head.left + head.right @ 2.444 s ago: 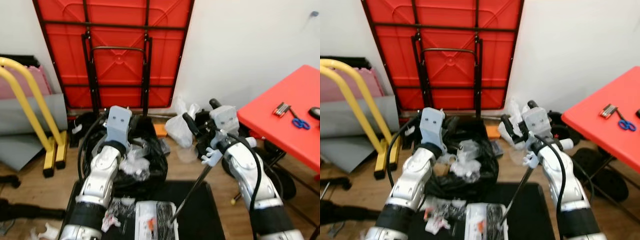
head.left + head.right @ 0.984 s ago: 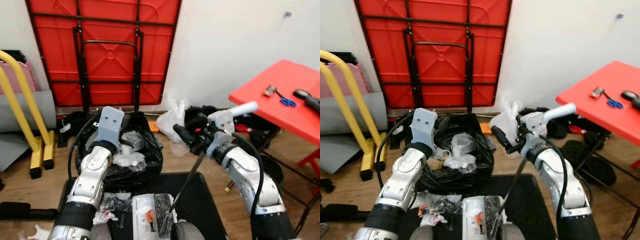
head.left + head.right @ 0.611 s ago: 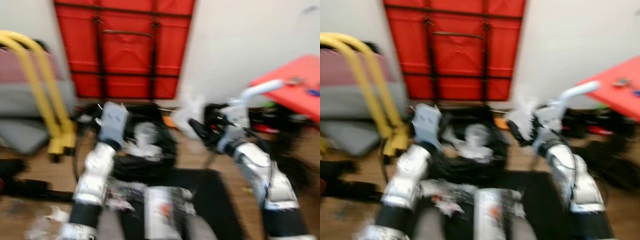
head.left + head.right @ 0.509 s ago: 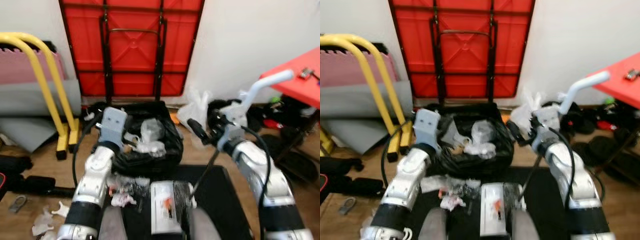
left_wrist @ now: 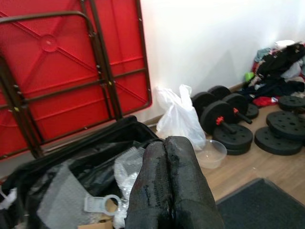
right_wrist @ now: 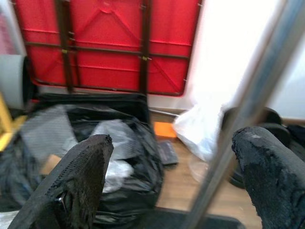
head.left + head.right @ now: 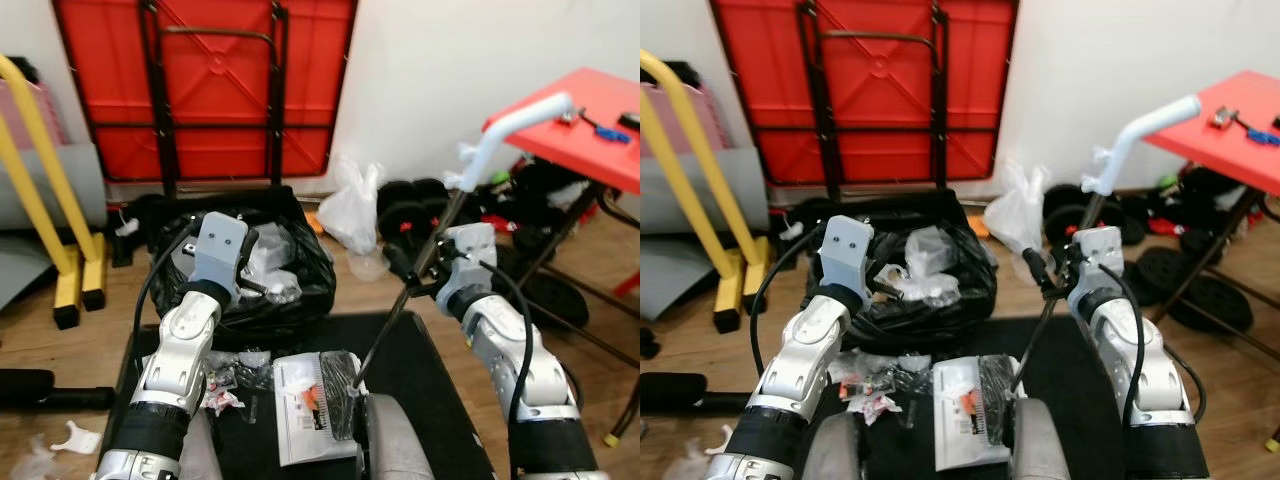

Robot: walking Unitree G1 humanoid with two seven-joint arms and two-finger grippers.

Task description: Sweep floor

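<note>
Right tool (image 6: 167,181) wide around broom handle (image 7: 420,270) | left tool (image 5: 169,181) closed above black bag's (image 7: 300,290) rim

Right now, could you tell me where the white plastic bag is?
In the left eye view the white plastic bag sits on the floor against the wall, right of the black trash bag and beside the dumbbells.

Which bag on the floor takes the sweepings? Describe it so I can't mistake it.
Start at the folded red table leaning on the wall. On the floor before it sits the black trash bag, open and stuffed with clear plastic, unlike the small knotted white bag beside it.
</note>
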